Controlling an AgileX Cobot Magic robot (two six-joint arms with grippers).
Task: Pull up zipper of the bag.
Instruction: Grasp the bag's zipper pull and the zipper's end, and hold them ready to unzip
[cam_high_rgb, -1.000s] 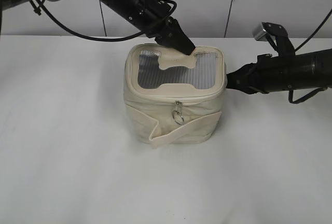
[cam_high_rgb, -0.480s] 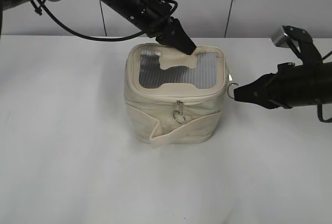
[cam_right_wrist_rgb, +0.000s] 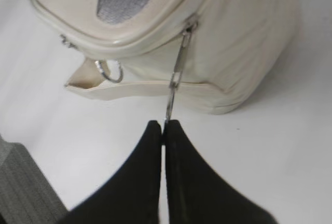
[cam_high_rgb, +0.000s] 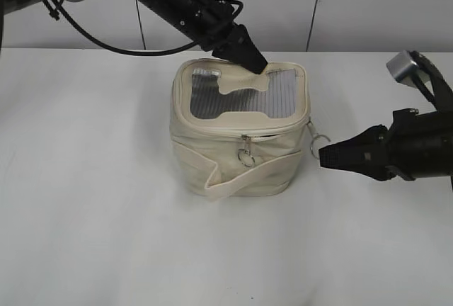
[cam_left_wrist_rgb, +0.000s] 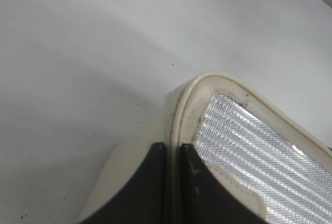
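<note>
The cream bag (cam_high_rgb: 239, 136) stands in the middle of the frame on the white table (cam_high_rgb: 92, 214). My right gripper (cam_high_rgb: 323, 157), at the right, is closed on the ring pull (cam_right_wrist_rgb: 175, 81) of the zipper (cam_right_wrist_rgb: 188, 27). My left gripper (cam_high_rgb: 256, 67), its jaws together, presses on the bag's top rear edge.

R gripper (cam_right_wrist_rgb: 163, 125) tips are hiding the ring pull's (cam_right_wrist_rgb: 175, 81) end, so actual grip can't be confirmed. L gripper (cam_left_wrist_rgb: 174, 149) is getting cropped by the frame bottom. Bag (cam_left_wrist_rgb: 244, 130) is running off the edge, mostly unseen.
</note>
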